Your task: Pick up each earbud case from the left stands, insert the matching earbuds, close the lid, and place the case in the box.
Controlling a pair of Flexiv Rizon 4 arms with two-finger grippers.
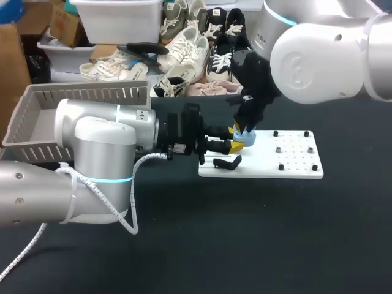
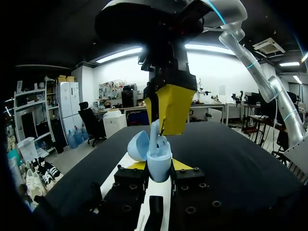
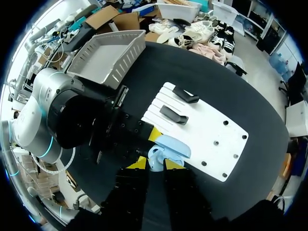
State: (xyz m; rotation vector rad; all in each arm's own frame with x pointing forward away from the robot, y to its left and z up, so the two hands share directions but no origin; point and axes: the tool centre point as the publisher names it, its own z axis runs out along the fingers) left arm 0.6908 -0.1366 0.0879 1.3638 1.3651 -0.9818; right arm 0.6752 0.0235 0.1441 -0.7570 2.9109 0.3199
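A light-blue earbud case (image 1: 248,139) with its lid (image 2: 138,146) swung open is held upright just above the left end of the white stand board (image 1: 288,160). My left gripper (image 1: 235,143) is shut on the case body (image 2: 159,166) from both sides. Straight above it, my right gripper (image 2: 163,129) points down, shut on a pale earbud (image 2: 154,136) whose lower end is inside the open case. In the right wrist view the case (image 3: 166,148) lies just ahead of my right gripper (image 3: 154,165). Two black stands (image 3: 174,114) on the board are bare.
A grey slatted box (image 1: 79,98) stands at the table's back left, behind my left arm. The board's right half carries small black pegs (image 1: 281,166). Bare black tabletop (image 1: 257,233) spreads in front of the board.
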